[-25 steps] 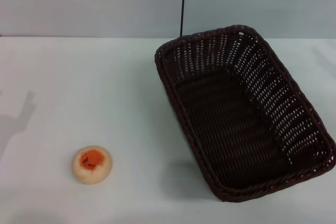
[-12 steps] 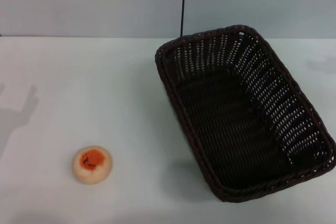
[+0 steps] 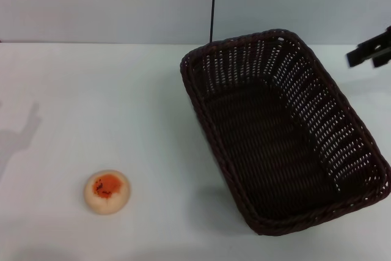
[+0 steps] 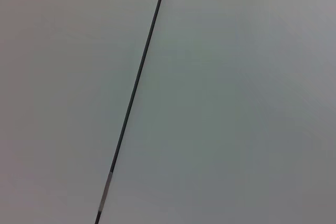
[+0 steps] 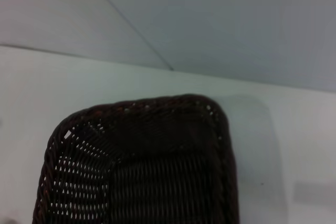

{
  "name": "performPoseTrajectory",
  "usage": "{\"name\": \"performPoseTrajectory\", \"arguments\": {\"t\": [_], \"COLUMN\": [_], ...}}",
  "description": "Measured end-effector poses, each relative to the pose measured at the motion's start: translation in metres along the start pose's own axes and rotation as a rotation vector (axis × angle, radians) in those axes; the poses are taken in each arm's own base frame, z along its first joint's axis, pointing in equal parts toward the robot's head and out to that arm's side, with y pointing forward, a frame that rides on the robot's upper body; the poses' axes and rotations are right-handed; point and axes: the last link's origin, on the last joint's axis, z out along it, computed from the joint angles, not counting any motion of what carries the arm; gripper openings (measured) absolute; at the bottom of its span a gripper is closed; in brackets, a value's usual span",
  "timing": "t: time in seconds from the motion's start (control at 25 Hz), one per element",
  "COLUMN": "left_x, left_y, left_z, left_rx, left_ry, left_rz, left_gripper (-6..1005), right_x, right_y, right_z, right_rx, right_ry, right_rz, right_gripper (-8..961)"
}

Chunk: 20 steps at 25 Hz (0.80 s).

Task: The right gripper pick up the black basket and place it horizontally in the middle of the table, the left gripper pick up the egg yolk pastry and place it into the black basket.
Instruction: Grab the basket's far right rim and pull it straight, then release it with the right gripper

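The egg yolk pastry (image 3: 107, 192) sits alone near the front left of the table (image 3: 91, 102). The black basket (image 3: 278, 129) rests at an angle on the right. Beyond its far right corner, the right gripper (image 3: 371, 50) hangs at the frame's edge, empty-handed; its opening cannot be judged. The left gripper is out of sight.

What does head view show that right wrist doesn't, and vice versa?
Only the head view shows the egg yolk pastry on the table's left side, the whole black basket lying at an angle on the right, and the right pincer at the right edge, beyond the basket's far corner. Only the right wrist view gives a close look at one rounded corner of the basket's rim. Both share the basket, the white table and the wall with its dark vertical seam.
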Motion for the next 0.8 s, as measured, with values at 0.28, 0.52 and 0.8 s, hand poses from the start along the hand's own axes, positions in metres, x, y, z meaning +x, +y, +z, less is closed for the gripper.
{"name": "performPoseTrajectory", "arguments": {"t": [0.28, 0.52, 0.8], "left_x": [0.001, 0.001, 0.002], "left_y": [0.0, -0.001, -0.001], "left_z": [-0.001, -0.002, -0.006], "left_rx": [-0.001, 0.0, 0.001], "left_ry": [0.002, 0.003, 0.009], "left_rz": [0.003, -0.002, -0.005], "left_gripper": [797, 796, 794], "right_x": [0.009, 0.011, 0.016], "right_y": [0.004, 0.005, 0.001], "right_z": [0.041, 0.062, 0.079], "right_rx": [-0.012, -0.014, 0.0], "right_ry": [0.078, 0.06, 0.079], "right_rz": [0.03, 0.049, 0.06], "right_gripper": [682, 683, 663]}}
